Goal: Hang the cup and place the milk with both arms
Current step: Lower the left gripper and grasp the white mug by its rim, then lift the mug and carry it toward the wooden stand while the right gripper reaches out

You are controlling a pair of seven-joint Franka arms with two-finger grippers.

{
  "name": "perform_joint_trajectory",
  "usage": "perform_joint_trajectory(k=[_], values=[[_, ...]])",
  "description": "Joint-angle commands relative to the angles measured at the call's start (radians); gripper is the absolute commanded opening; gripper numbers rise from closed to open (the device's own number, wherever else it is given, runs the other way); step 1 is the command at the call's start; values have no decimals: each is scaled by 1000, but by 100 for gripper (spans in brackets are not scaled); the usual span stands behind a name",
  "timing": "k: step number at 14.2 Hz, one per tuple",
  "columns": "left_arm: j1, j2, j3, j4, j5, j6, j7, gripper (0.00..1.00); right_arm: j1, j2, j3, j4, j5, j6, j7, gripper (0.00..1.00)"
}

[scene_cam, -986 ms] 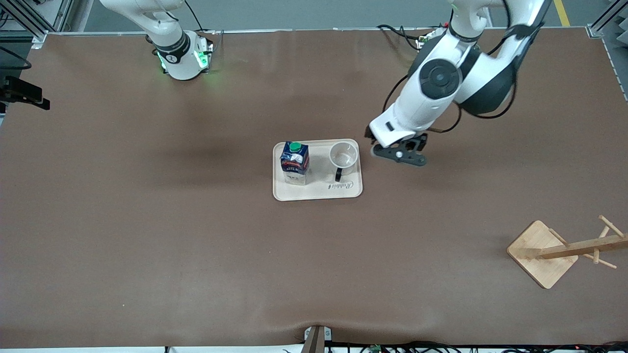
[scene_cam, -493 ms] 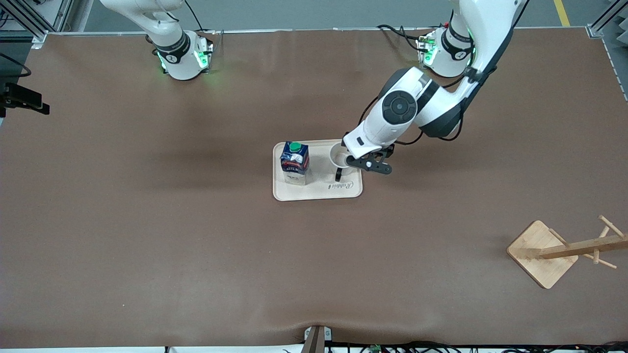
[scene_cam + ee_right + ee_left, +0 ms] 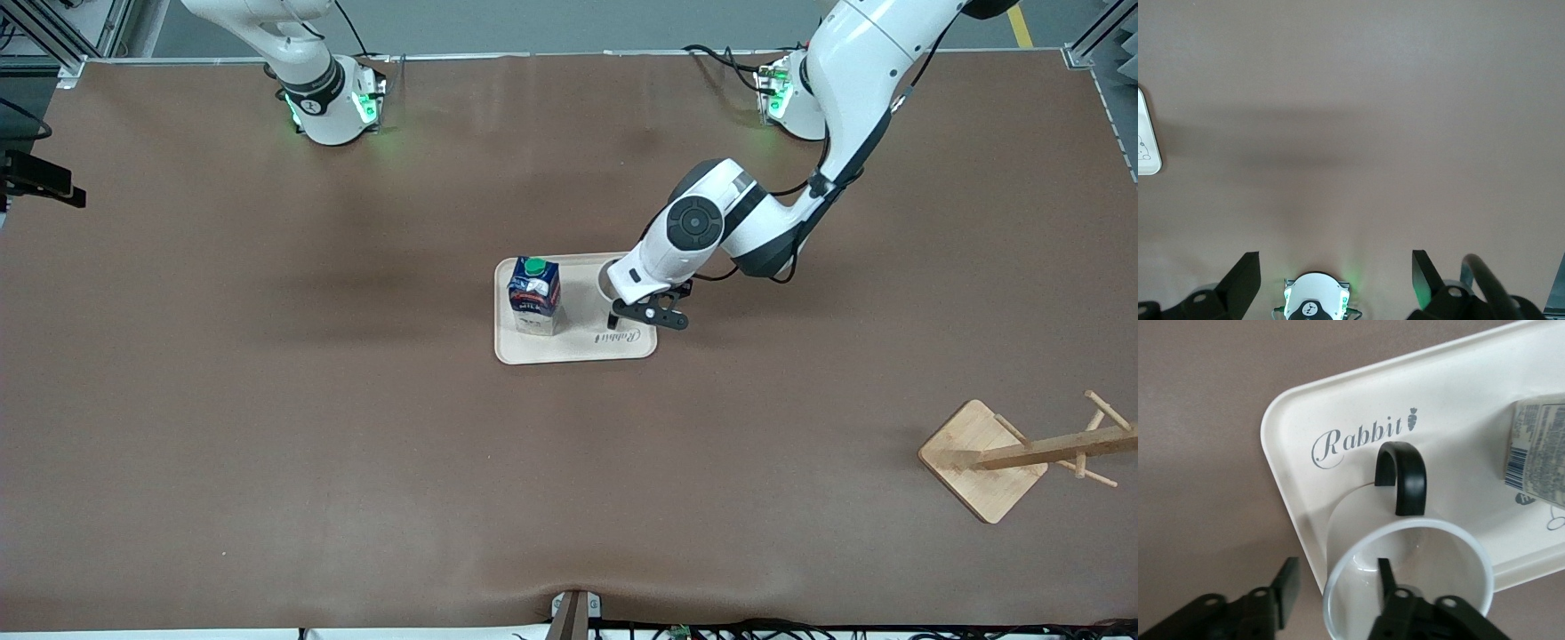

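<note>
The white cup [image 3: 607, 277] with a black handle [image 3: 613, 318] stands upright on a cream tray [image 3: 578, 348], mostly covered by my left arm. The dark-blue milk carton [image 3: 534, 298] with a green cap stands on the same tray, toward the right arm's end. My left gripper [image 3: 633, 302] is open over the cup. In the left wrist view the left gripper [image 3: 1338, 570] has one finger [image 3: 1386, 577] inside the cup [image 3: 1431, 547] and the other outside its wall, with the handle [image 3: 1405, 477] pointing away. My right gripper [image 3: 1335, 263] is open and empty, high above bare table.
A wooden cup rack [image 3: 1013, 453] with pegs stands near the front camera at the left arm's end of the table. The tray [image 3: 1291, 427] carries the word "Rabbit". The right arm's base [image 3: 1315, 300] shows below the right gripper, which waits.
My left gripper has moved from beside the tray toward the right arm's end and down, and now straddles the cup's wall. The cup, milk and right arm have not moved.
</note>
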Motion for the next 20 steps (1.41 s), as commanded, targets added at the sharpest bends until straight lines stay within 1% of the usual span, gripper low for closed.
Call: perform_joint_trajectory(k=[1,4,5,7,9,10,11,14,16,18,20], values=[[-4,17,-3,14,27,7,-32,0,-20,11,11,22,11,-12,-8,100],[-2,5,0,17,40,5,-52,0,-23,22,11,22,14,-12,-8,100],[15,-11,0,25,41,-6,-49,0,-25,28,11,22,13,-7,-8,100],[22,-72,2,52,40,-36,-49,0,-25,47,11,23,13,-1,-8,100],[48,-129,2,121,41,-174,-37,0,-16,65,12,28,13,20,-6,100],[76,-158,0,149,41,-241,-27,0,-13,70,14,31,13,39,-8,100],[105,-197,-3,157,41,-275,-21,0,-11,73,17,33,13,63,-8,100],[208,-311,-3,160,41,-315,78,0,-7,76,18,33,34,117,-6,100],[274,-372,-1,170,40,-380,193,0,-2,112,18,31,37,171,-9,100],[341,-409,-3,209,35,-462,290,0,1,151,17,31,36,189,-14,100],[404,-413,0,268,37,-553,408,0,1,154,17,31,34,182,-15,100]])
